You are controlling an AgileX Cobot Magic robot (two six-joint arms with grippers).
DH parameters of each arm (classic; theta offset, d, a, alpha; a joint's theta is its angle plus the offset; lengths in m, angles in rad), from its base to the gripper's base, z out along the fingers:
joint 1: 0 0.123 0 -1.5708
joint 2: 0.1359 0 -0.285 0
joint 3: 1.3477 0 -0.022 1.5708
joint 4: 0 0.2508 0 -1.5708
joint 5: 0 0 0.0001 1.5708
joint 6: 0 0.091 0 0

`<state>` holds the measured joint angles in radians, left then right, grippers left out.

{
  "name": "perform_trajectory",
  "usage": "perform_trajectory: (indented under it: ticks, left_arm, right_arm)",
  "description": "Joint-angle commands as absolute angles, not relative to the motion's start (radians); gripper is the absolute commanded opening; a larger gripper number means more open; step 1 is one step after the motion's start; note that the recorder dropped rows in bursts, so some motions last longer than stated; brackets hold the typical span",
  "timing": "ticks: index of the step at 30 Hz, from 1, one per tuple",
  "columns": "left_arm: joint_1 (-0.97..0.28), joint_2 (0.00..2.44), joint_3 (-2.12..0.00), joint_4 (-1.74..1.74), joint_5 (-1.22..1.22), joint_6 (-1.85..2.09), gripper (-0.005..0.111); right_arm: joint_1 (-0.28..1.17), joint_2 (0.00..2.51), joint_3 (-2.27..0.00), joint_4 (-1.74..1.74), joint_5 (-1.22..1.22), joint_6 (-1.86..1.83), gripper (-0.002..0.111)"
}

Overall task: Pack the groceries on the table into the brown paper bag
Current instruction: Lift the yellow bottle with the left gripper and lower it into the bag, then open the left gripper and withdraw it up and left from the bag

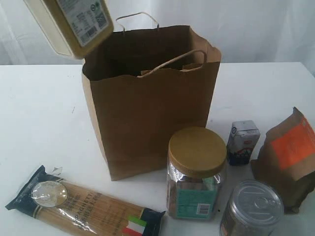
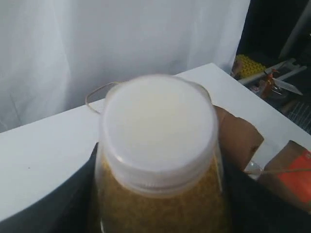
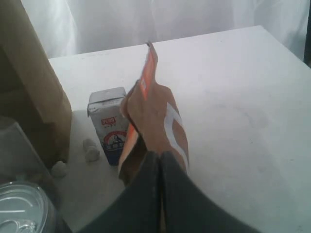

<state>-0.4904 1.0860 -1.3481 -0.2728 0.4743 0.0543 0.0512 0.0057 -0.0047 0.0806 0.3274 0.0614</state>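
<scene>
The left claw (image 2: 160, 213) grips the bottle (image 1: 69, 24), which is tilted in the air above the bag's (image 1: 147, 113) left rim and partly cut off. The right claw (image 3: 158, 165), fingers pressed together, is in the air, back from the pouch (image 3: 150, 107) on the right of the counter (image 1: 39, 113). It does not pinch the pouch.

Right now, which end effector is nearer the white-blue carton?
Right end effector: empty in the air, facing the orange-labelled brown pouch beside the carton. Left holds a yellow-grain bottle above the brown paper bag.
</scene>
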Motion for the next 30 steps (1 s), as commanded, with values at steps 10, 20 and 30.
perform_trajectory:
  ticks: [10, 20, 30]
  left_arm:
    - [-0.553, 1.287, -1.391, -0.308, 0.318, 0.088, 0.000]
    - [-0.605, 1.388, -1.391, -0.306, 0.315, 0.116, 0.000]
    - [-0.612, 1.477, -1.391, -0.257, 0.399, 0.139, 0.000]
  right_arm:
    - [0.052, 0.000, 0.000, 0.078, 0.314, 0.063, 0.000]
    - [0.052, 0.000, 0.000, 0.078, 0.314, 0.063, 0.000]
    - [0.052, 0.000, 0.000, 0.078, 0.314, 0.063, 0.000]
